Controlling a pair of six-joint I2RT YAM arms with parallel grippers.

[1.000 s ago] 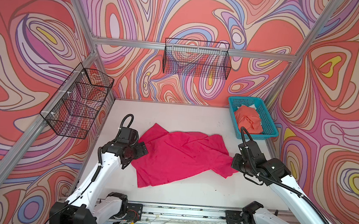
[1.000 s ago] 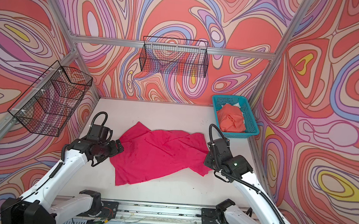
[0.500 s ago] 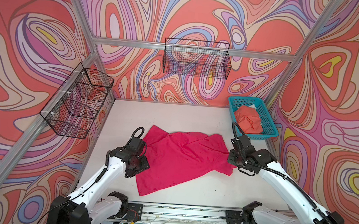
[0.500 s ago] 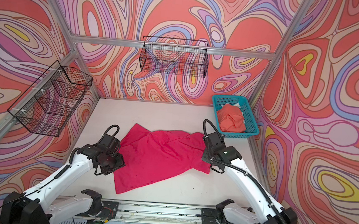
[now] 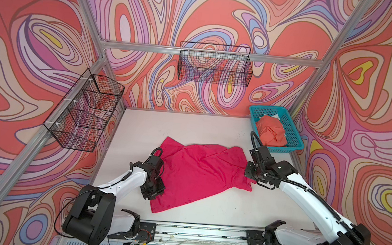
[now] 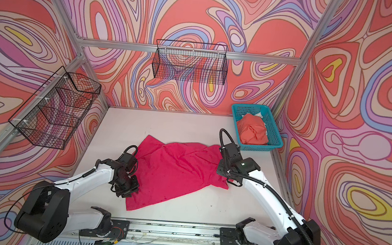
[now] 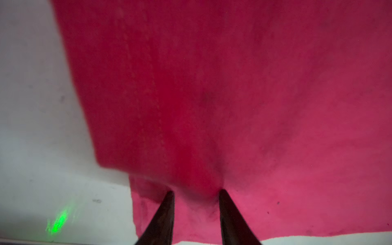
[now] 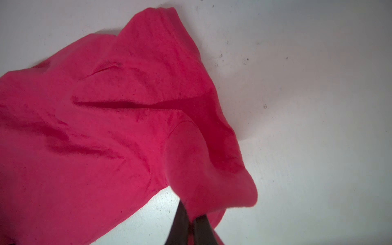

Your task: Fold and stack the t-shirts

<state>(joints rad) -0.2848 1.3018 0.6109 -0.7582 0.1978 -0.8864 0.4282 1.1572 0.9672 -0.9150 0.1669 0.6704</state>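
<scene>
Your right gripper (image 8: 191, 214) is clamping a bunched corner of the magenta shirt (image 5: 197, 174), at the shirt's end nearest the teal basket (image 5: 282, 148), just in front of the basket's near wall. In the wrist view the cloth is rising in a hump to the closed fingers. Your left gripper (image 7: 196, 194) is working the shirt's edge farthest from the basket, well apart from it. Its jaws are standing parted, the tips are pressing onto the fabric and cloth is lying in the gap; you cannot tell whether they are pinching it. The magenta shirt is lying spread and creased on the white table (image 5: 189, 127), near the basket but apart from it in both top views. The orange shirt (image 5: 271, 132) is sitting crumpled inside the basket.
</scene>
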